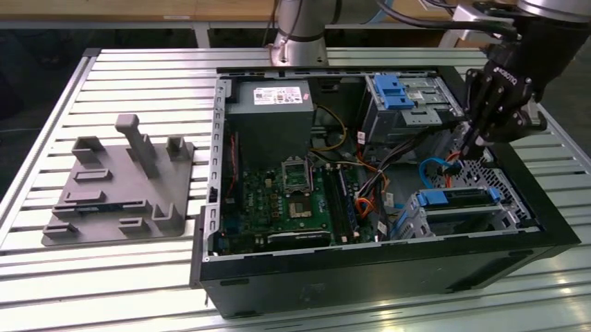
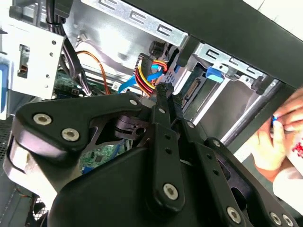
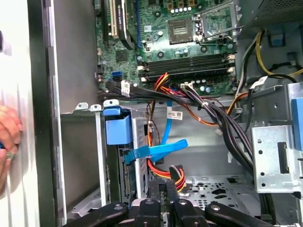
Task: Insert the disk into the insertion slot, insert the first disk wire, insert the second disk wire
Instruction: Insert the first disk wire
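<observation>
One pincer (image 1: 473, 152), its fingers pressed together, hangs inside the open computer case (image 1: 369, 273) on the worktop (image 1: 138, 76), close beside the insertion slot (image 1: 508, 209). The disk (image 1: 457, 198) sits inside the insertion slot, with its blue carrier showing at the slot's open end. The second disk wire (image 3: 158, 150) bends across in front of that end, just past the pincer's tip. A red-and-yellow wire bundle (image 3: 158, 166) with a dark plug lies against the fingertips (image 3: 163, 189); whether they pinch it I cannot tell. A person's hand (image 2: 267, 146) rests outside the case, beyond the slot.
</observation>
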Available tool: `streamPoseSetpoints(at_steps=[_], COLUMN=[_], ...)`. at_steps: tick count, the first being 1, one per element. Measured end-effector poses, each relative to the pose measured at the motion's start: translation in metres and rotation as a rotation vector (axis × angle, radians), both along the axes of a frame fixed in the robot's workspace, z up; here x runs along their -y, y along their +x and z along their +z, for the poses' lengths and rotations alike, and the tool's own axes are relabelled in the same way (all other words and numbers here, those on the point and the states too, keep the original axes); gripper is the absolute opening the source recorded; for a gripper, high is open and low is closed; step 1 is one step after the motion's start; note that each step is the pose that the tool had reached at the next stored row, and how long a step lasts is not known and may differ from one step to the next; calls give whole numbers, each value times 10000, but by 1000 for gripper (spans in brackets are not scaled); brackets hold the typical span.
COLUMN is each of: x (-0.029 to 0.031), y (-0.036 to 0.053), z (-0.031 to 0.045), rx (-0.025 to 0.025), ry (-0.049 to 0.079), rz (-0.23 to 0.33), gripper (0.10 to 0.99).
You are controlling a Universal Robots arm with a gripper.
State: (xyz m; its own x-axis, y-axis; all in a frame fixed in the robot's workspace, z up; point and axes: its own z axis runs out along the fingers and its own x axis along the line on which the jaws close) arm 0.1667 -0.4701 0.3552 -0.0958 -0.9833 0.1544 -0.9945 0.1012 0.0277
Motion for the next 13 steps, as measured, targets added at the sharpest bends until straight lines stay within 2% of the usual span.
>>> streamPoseSetpoints(at_steps=[3,5,13], x=[58,99,293], y=[0,0,-1], z=[1,2,2], rx=[0,-1,0], ry=[227,326,569], rz=[0,0,0], gripper=[173,173,173])
